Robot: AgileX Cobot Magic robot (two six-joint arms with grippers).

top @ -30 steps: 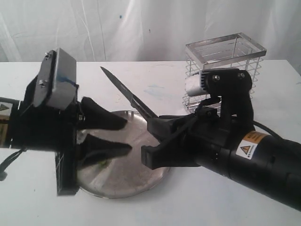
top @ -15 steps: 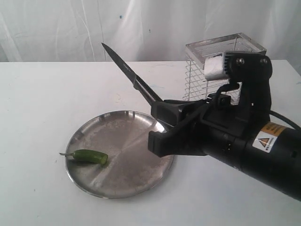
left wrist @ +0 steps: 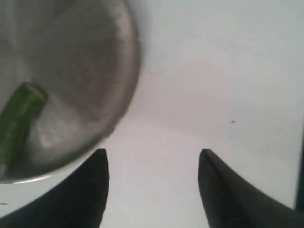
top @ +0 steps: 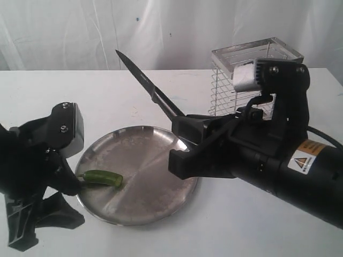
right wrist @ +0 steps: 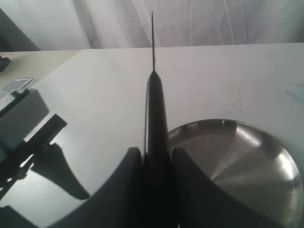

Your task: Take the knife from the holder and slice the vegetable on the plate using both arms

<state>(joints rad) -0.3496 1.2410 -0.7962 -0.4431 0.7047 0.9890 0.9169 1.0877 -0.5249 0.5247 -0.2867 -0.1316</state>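
- Here we see the right tool [top: 179,145] clamped on the black handle of the slim all-black kitchen knife [top: 142,80], one finger pressed to each side of it in the right wrist view.
- The knife's long pointed blade slants up and away from the tool, above the far edge of the round, shallow stainless-steel plate [top: 144,166].
- We find the small glossy green chili pepper [top: 102,178] lying flat on the plate near its left rim, stem end towards the left arm.
- The left tool [top: 80,203] hovers at the plate's left edge, its fingers spread wide with nothing between them.
- In the left wrist view those fingers [left wrist: 97,190] frame bare white tabletop [top: 53,96] beside the plate's rim, with the pepper off to one side.
- The fingertips are still well above the pepper and to its side; they do not touch it.
- The tall silver wire holder [top: 222,91] stands upright on the tabletop behind the right arm, well apart from the plate.
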